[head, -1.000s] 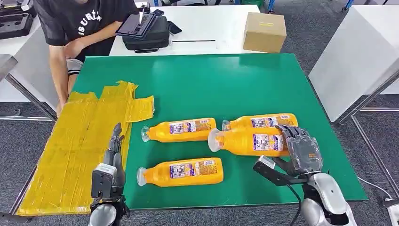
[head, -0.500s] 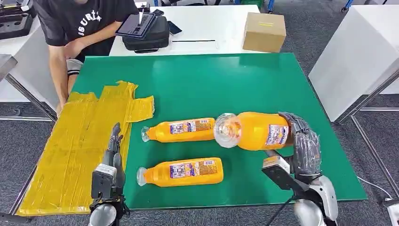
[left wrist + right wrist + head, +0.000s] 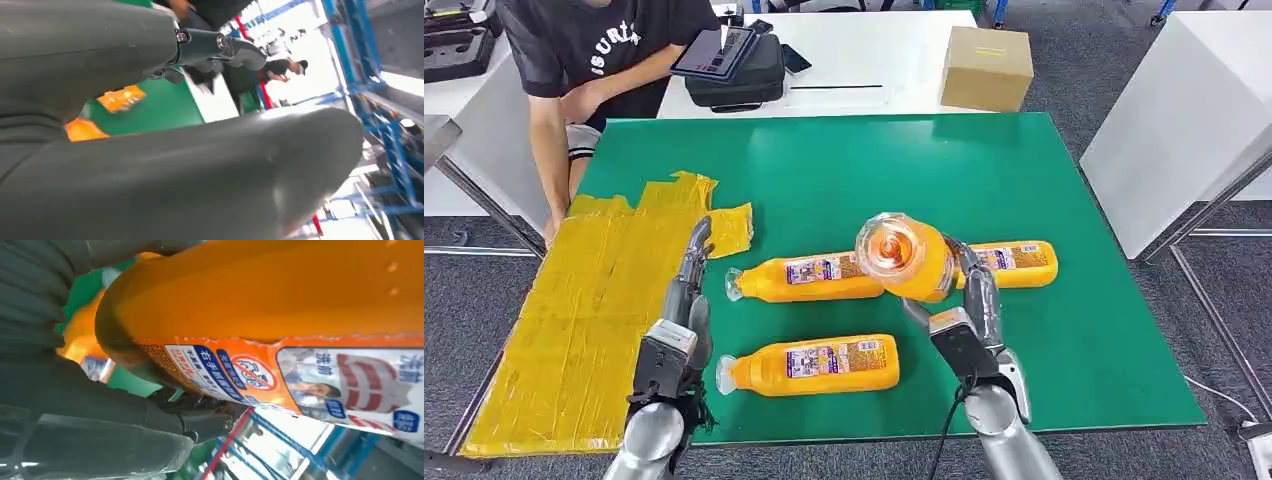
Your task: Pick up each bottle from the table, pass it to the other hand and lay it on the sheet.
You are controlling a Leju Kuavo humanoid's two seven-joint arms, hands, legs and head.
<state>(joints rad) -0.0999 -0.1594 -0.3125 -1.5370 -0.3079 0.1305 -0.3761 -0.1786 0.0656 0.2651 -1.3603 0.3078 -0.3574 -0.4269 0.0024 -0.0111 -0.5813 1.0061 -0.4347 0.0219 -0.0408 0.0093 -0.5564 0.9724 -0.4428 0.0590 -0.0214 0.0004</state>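
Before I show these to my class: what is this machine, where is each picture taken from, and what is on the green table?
It is a humanoid robot with two silver arms ending in hands. The wide picture is from its head, looking down; the two close-ups come from cameras at its wrists. Its right hand holds an orange bottle lifted above the green table, cap end toward the camera; the right wrist view shows its label. Its left hand is open, holding nothing. Three more orange bottles lie on the table beside a yellow sheet. A person sits beyond.
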